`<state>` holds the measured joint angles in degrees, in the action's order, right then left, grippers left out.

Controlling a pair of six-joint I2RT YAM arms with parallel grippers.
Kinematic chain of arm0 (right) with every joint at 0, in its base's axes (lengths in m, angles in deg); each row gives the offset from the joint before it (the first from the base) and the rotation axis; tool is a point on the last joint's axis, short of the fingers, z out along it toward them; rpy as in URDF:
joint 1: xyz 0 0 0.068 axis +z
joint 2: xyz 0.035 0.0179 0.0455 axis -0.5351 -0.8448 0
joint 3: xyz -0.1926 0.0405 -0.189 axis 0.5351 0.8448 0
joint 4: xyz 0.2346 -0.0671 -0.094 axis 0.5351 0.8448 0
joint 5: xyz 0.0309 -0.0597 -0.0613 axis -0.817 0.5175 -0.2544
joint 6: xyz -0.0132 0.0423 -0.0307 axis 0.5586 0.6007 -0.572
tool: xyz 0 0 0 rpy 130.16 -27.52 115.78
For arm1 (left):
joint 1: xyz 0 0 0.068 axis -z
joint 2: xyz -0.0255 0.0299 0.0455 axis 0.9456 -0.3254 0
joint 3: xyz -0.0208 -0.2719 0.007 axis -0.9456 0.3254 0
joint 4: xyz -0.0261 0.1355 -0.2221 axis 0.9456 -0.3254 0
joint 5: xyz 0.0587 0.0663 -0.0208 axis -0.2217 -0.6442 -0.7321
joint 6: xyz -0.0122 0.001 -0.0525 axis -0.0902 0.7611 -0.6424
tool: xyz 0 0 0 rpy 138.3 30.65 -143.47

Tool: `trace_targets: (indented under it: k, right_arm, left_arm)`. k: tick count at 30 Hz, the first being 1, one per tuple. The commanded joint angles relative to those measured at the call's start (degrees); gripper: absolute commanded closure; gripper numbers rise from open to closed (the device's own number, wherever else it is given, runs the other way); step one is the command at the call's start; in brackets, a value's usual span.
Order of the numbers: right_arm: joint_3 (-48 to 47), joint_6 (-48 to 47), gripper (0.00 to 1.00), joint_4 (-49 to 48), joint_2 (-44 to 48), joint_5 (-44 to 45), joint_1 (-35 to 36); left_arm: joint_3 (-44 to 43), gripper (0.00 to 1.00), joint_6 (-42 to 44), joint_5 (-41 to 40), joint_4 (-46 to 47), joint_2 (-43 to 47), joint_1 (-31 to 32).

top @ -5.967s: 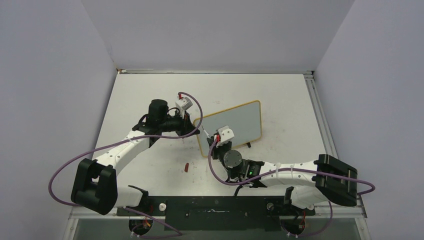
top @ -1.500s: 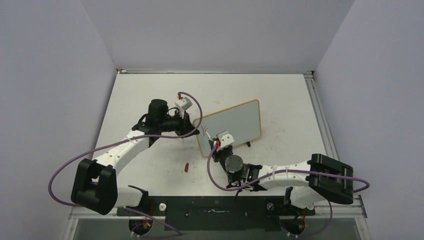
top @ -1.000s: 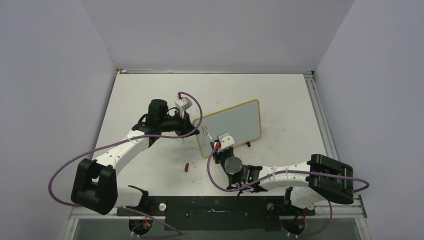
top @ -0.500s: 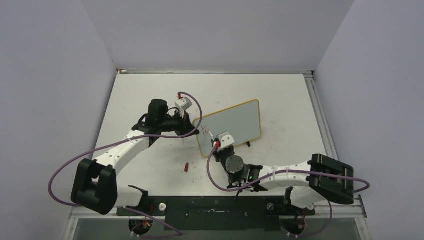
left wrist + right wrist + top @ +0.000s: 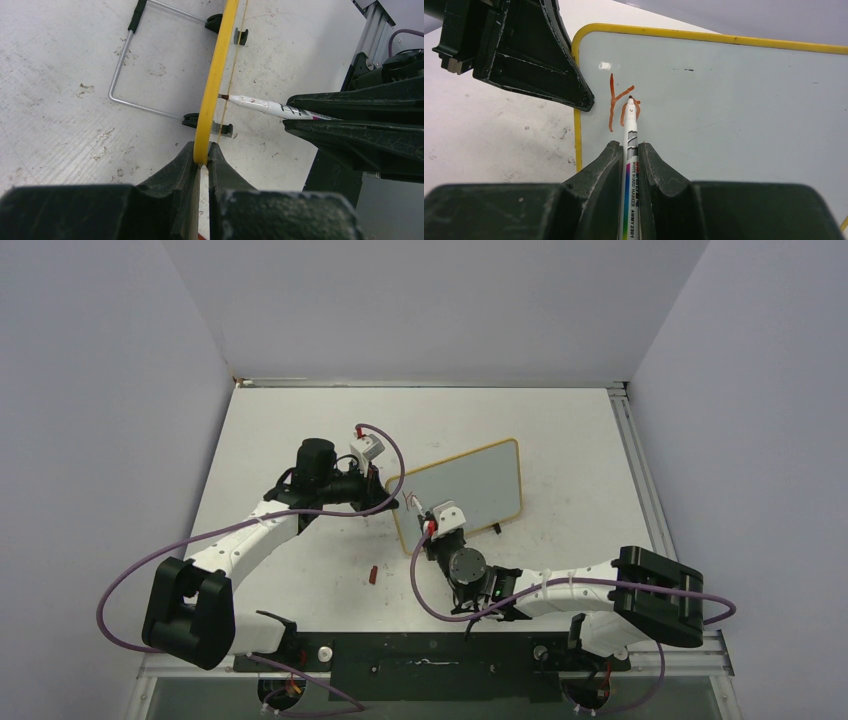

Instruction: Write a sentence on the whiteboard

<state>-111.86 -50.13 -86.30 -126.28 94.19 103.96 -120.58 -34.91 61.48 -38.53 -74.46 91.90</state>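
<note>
Top external view: the whiteboard [image 5: 470,488] stands propped at a tilt on the table [image 5: 570,430], a little right of centre, its face turned toward the arms. The left jaws are clenched on the board's left edge. In the left wrist view the yellow rim [image 5: 216,75] is pinched between them, and the wire stand [image 5: 120,62] rests on the table behind the board. The right jaws are clamped on the marker [image 5: 630,131], which points at the upper left part of the face. In the right wrist view its tip touches the face at the sentence [image 5: 616,106], so far only a red "Y" and a partly drawn round letter just beside it, close to the left rim. A small red piece [image 5: 371,574] lies on the table near the board's near left corner, apart from it.
</note>
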Motion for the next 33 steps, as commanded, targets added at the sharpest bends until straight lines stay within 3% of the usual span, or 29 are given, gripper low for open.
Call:
trace_targets:
  k: [1,8,33]
  right_arm:
    - [-0.90,-0.19,0.95,-1.80,0.45,0.60,0.35]
    - [1.60,0.71,0.95,-0.62,6.02,2.78,1.36]
    - [2.00,3.18,0.95,-0.23,0.63,-1.16,-2.27]
  left_arm:
    - [0.83,1.00,1.59,-4.20,-7.90,-1.55,0.03]
    - [0.73,1.00,1.56,-4.48,-7.90,-1.54,0.03]
    - [0.71,1.00,1.62,-4.57,-8.03,-1.54,-0.05]
